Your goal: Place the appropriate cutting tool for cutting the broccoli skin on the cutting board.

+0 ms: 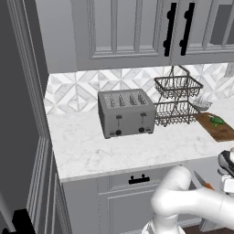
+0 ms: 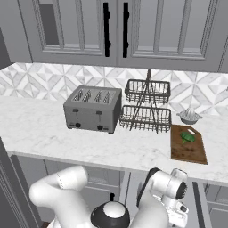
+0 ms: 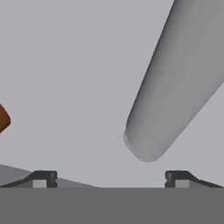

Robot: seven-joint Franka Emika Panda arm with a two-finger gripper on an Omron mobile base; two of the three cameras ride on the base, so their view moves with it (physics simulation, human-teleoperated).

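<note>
The boxy silver four-slot toaster (image 1: 125, 112) serves as landmark on the white marble counter (image 1: 91, 146). Right of it stands a two-tier black wire basket rack (image 1: 177, 100), and further right lies the flat brown wooden cutting board (image 1: 216, 125) with the small green broccoli (image 1: 216, 121) on it. Below the counter edge, well right of the toaster, the slim cutting tool (image 1: 203, 181) with its orange-red handle points its grey blade up-left. The two-finger gripper (image 3: 110, 178) is spread wide, holding nothing; the tool's handle sits off to its left.
</note>
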